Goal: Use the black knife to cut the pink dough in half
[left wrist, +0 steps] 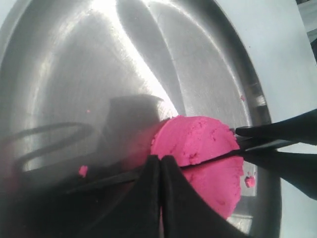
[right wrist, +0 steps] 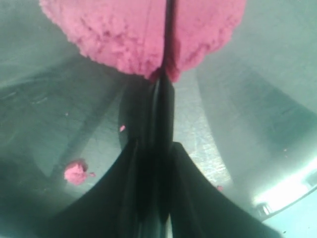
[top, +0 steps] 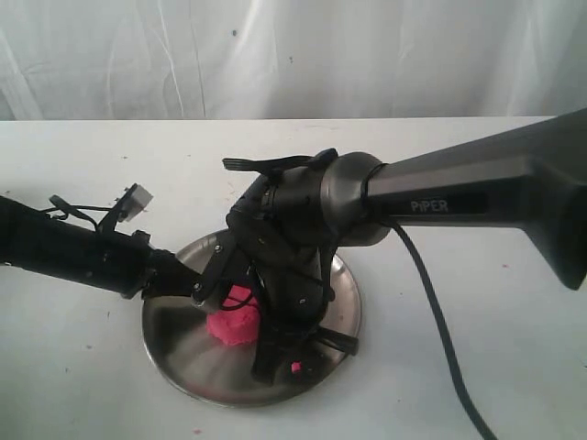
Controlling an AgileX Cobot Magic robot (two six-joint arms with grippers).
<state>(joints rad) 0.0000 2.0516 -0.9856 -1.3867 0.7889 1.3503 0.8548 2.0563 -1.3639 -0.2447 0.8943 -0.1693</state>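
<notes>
Bright, even light; white surface [top: 477, 367] near washed out. Glare streaks steel plate [left wrist: 104, 29], soft shadows cross it. Right wrist view dim, green-tinted; pink dough [right wrist: 114, 34], black knife [right wrist: 166, 104], right claw [right wrist: 154, 168] out of focus.

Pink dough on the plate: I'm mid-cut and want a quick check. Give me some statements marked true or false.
1. The black knife has its blade in the pink dough. True.
2. The dough lies on a wooden board. False: it sits on the steel plate.
3. The right gripper grips the knife. True.
4. The left gripper is wide open. False: it is shut, at the dough's edge.
</notes>
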